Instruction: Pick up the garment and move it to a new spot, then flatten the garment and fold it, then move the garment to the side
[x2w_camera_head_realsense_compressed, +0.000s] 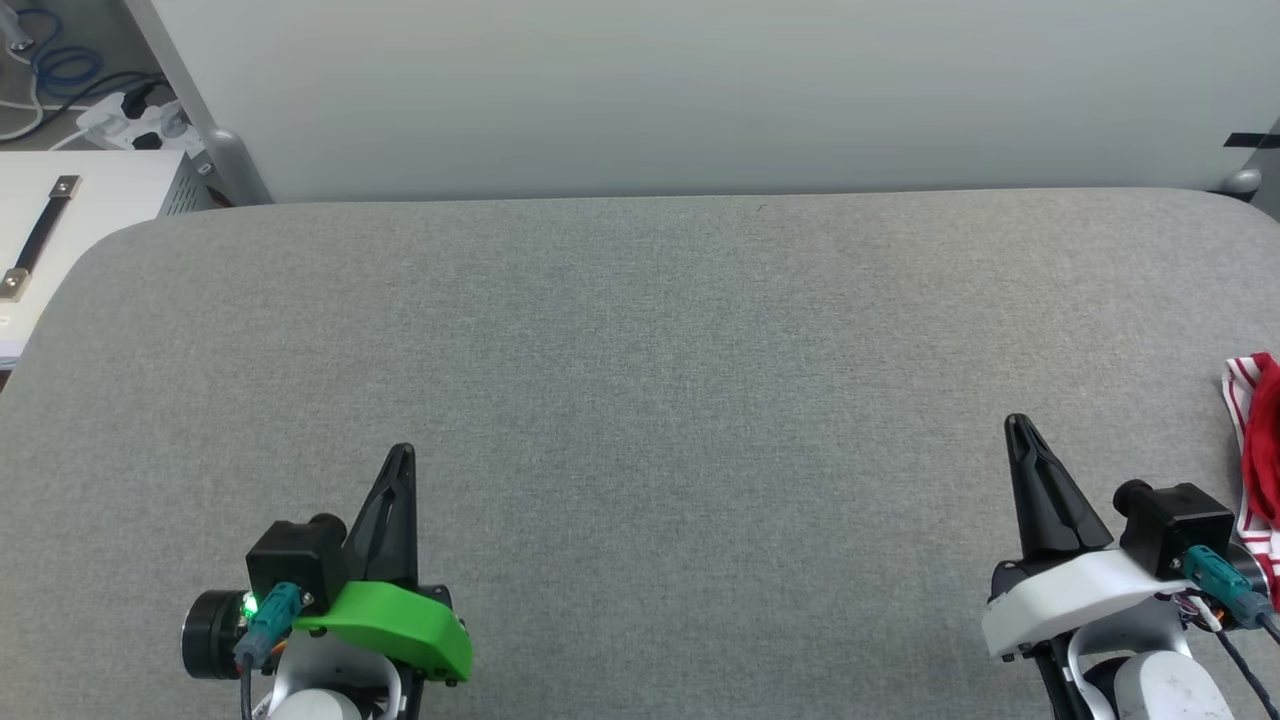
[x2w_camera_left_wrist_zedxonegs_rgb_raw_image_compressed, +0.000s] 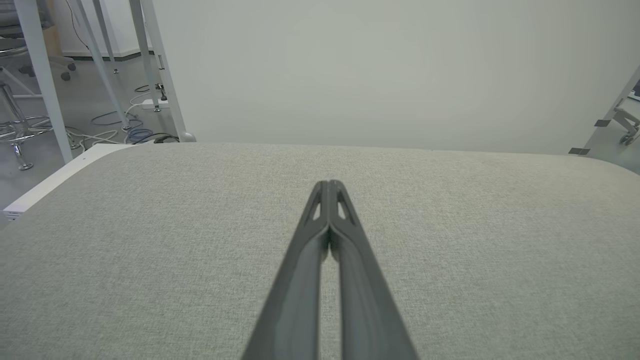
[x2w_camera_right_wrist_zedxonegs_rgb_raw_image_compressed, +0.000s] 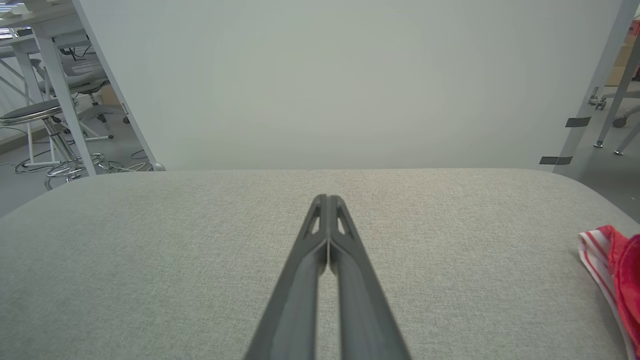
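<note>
Nearest me, my left claw (x2w_camera_head_realsense_compressed: 400, 455), two long dark fingers on a green mount, and my right claw (x2w_camera_head_realsense_compressed: 1018, 422), the same fingers on a white mount, are both pinched fully together with nothing between them, over the grey woven-fabric tabletop (x2w_camera_head_realsense_compressed: 640, 350). The garment (x2w_camera_head_realsense_compressed: 1262, 450), red jersey cloth with red-and-white striped trim, lies on the tabletop just to the right of the right claw, not touching it. I judge this fits either end of the job: a shirt waiting to be picked up, or one already folded and set aside. So I would commit to no move on this view alone. The frame edge cuts off most of the garment, so I cannot make out whether it is folded, or any lettering.
</note>
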